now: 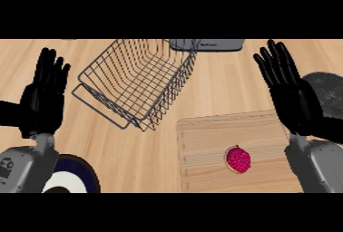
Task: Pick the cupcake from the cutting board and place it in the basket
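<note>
A cupcake (238, 159) with bright pink frosting lies on the pale wooden cutting board (208, 149) at the lower right of the counter. The wire basket (137, 81) stands at the upper middle, to the board's upper left. My right hand (289, 90) is held up at the right edge, fingers straight, above the board's far right corner and holding nothing. At the left edge my left hand (43, 93) rests open with fingers up, well to the left of the basket.
A dark-rimmed plate (80, 174) shows at the lower left, partly behind my left forearm. A dark grey round object (328, 90) sits at the right edge behind my right hand. A grey appliance (208, 44) lies at the top behind the basket.
</note>
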`<state>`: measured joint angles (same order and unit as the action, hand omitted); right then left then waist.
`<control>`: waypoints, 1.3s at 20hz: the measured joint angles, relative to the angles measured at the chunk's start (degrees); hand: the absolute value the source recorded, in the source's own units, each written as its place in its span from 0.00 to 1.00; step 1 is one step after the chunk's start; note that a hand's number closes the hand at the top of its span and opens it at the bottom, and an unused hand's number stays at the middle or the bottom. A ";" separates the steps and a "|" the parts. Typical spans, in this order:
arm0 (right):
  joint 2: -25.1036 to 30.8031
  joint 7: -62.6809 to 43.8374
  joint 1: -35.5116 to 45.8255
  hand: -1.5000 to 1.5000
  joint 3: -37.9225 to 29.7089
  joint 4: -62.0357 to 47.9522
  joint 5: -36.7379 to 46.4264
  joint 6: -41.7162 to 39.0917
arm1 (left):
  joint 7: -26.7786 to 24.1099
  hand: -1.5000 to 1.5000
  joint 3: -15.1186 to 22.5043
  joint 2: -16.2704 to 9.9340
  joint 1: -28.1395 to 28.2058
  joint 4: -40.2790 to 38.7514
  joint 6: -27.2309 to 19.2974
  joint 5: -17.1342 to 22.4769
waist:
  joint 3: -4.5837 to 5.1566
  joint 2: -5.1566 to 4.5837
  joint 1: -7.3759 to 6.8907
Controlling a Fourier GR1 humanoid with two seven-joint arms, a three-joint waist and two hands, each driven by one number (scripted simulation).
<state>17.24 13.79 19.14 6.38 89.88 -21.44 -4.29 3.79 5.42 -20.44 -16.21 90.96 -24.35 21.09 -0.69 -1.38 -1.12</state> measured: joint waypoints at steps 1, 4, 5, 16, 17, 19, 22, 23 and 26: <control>0.14 0.64 -0.56 1.00 -0.04 -1.03 0.61 -0.57 | 0.99 0.50 -0.16 -0.55 0.02 0.25 -0.03 -0.40 | 0.14 0.30 0.19; 4.10 0.21 -1.24 1.00 -1.23 -5.39 2.86 -2.40 | 1.18 0.50 0.47 -2.35 1.69 -1.35 0.98 -2.34 | 0.42 0.72 0.47; 6.12 -0.09 -1.67 1.00 -1.74 -6.79 3.84 -3.09 | 0.93 0.50 0.90 -3.02 2.52 -2.20 1.45 -3.17 | 0.48 0.74 0.59; -0.22 2.07 -7.19 0.00 4.42 -4.89 23.99 15.22 | 2.42 0.50 2.27 -6.12 5.29 -7.22 5.75 -5.63 | 0.79 1.53 1.71; 0.51 -0.37 -7.00 0.00 4.07 -4.15 26.03 17.34 | 2.40 0.50 2.07 -6.27 5.40 -7.31 5.99 -5.56 | 0.82 1.59 1.78; 2.45 -6.64 -6.68 0.00 3.95 -1.46 29.99 20.19 | 2.33 0.50 1.97 -6.24 5.82 -7.38 6.02 -5.74 | 0.86 1.73 1.98; 8.10 -16.86 -6.26 0.00 4.50 2.47 33.67 17.62 | 2.10 0.50 1.86 -6.15 5.90 -7.75 6.20 -6.03 | 0.94 1.86 2.25; 10.37 -19.93 -6.16 0.00 5.01 3.60 34.45 15.50 | 2.34 0.50 1.93 -6.20 6.08 -7.35 6.16 -6.10 | 0.96 1.96 2.24; 17.43 -27.31 -6.26 0.00 7.11 6.20 35.32 6.99 | 2.23 0.50 1.87 -6.02 6.53 -7.42 6.12 -6.16 | 1.05 2.04 2.41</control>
<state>34.67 -13.52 12.88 13.49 96.08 13.88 2.70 6.03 7.29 -26.46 -9.67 83.54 -18.22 14.93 0.36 0.66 1.29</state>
